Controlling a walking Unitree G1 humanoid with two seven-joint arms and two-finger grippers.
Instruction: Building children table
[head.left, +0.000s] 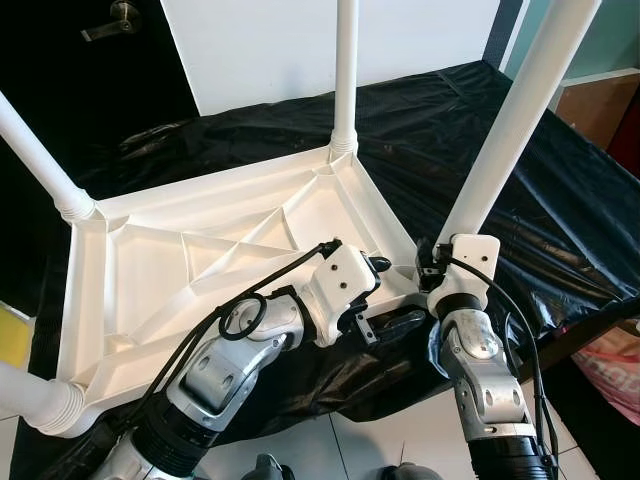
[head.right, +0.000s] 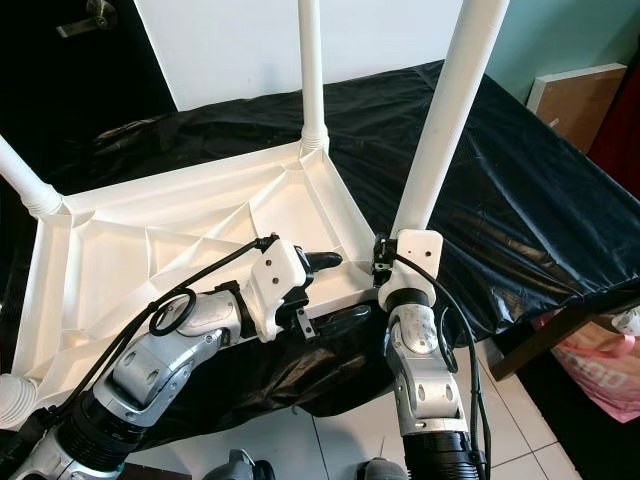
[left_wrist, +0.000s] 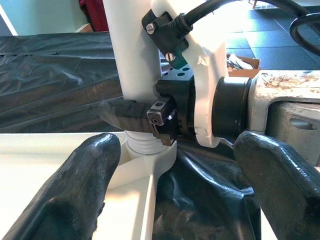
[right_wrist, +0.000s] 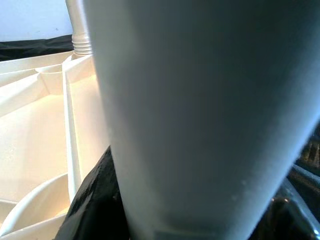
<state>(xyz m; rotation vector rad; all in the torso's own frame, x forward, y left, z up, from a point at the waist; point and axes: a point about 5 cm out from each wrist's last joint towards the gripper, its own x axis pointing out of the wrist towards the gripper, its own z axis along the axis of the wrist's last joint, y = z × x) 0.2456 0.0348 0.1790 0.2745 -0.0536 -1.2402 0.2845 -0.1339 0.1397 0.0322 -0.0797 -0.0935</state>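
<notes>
We held the near-right leg (head.left: 500, 130) just above its corner socket (left_wrist: 145, 150) with our right gripper (left_wrist: 150, 117) clamped; its axis stood upright, our left gripper (head.left: 385, 295) spread wide beside that socket.

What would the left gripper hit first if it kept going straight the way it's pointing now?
Most likely the right gripper, clamped on the white table leg at the near corner of the upturned tabletop. The left gripper is open and points straight at it; the depth is uncertain.

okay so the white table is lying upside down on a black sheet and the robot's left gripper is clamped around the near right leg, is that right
Not quite: it is the right gripper clamped around that leg, as the left wrist view shows. The white table does lie upside down on the black sheet.
</notes>
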